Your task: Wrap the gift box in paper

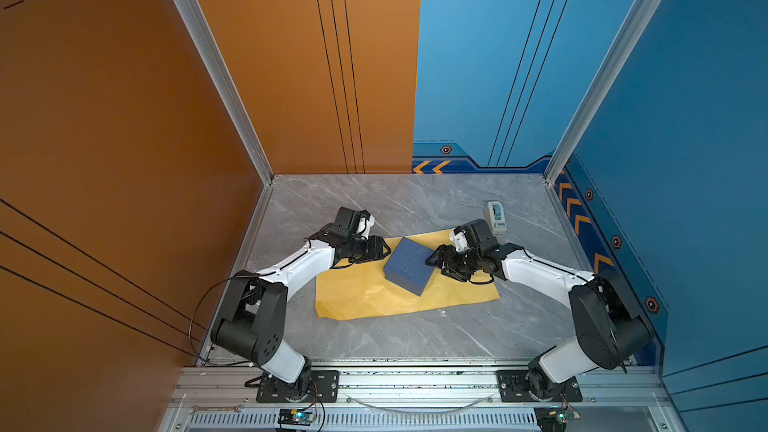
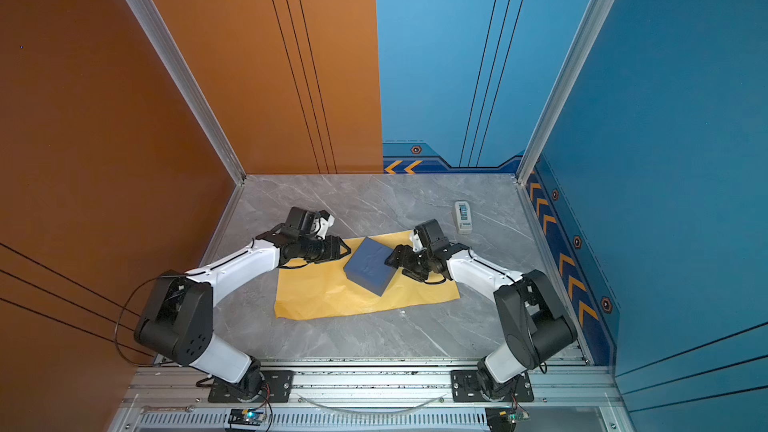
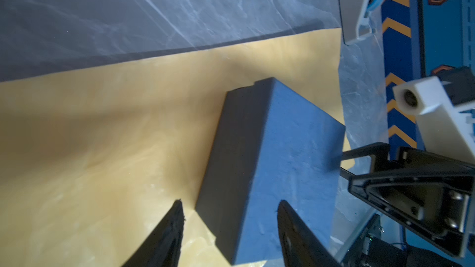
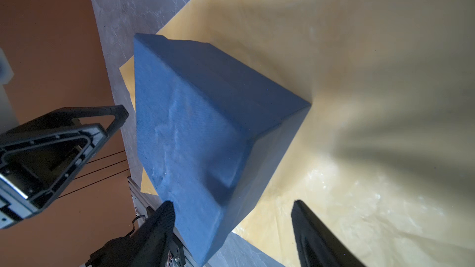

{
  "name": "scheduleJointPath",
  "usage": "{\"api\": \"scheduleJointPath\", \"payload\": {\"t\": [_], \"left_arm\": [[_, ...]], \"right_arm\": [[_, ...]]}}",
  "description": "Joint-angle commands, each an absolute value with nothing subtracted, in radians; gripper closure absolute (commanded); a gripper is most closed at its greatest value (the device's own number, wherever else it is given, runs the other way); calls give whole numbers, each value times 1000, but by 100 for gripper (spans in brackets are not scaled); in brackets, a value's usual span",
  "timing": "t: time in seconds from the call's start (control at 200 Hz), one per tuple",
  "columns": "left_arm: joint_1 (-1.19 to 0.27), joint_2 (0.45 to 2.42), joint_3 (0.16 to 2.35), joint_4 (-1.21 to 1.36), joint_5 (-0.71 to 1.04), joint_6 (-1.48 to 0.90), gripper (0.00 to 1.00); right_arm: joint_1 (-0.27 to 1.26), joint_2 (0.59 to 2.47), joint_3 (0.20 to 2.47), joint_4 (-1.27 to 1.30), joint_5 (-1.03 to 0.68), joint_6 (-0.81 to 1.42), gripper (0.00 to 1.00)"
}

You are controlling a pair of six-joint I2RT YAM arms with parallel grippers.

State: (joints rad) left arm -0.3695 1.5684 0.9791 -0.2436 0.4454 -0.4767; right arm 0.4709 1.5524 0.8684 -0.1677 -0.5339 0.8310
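While flanking the gift box (image 1: 409,263) from both sides, grips nothing. Sits on the paper (image 1: 365,297), toward the sheet's far edge, turned diagonally with a corner toward each arm. To the left, the left gripper (image 1: 386,249), jaws apart, tips just beside the near corner. To the right, the right gripper (image 1: 431,261), spread wide, tips touching or almost touching the opposite corner; hard to tell from above. About midway between the two, neither arm clearly nearer. Long axis of the sheet left to right across the bench (image 1: 415,338), box askew to it. Probably calls for squaring the box to the sheet before folding any flap over.

Seen in both top views: the whole sheet, pale yellow face up, and the tape dispenser (image 1: 494,216) well apart at the far right. Seen only from the left wrist: a box corner between the fingers (image 3: 172,227), with a gap on one side. Seen only from the right wrist: one finger (image 4: 162,222) overlapping the box's top face, the other clear of it over the paper, no clamp visible.
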Motion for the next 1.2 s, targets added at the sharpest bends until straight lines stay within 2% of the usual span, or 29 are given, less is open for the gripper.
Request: {"api": "scheduleJointPath", "payload": {"t": [0.0,0.511,1.197], "left_arm": [[-387,1605,985,-132,553,-543,42],[-431,1660,973,-121,605,-539,51],[-439,1543,922,-218,559,-530,51]], "right_arm": [[490,1573,887,-152,-499,874,27],[531,1603,963,-129,-469,879,47],[525,1669,1054,-109,-458,847,50]]}}
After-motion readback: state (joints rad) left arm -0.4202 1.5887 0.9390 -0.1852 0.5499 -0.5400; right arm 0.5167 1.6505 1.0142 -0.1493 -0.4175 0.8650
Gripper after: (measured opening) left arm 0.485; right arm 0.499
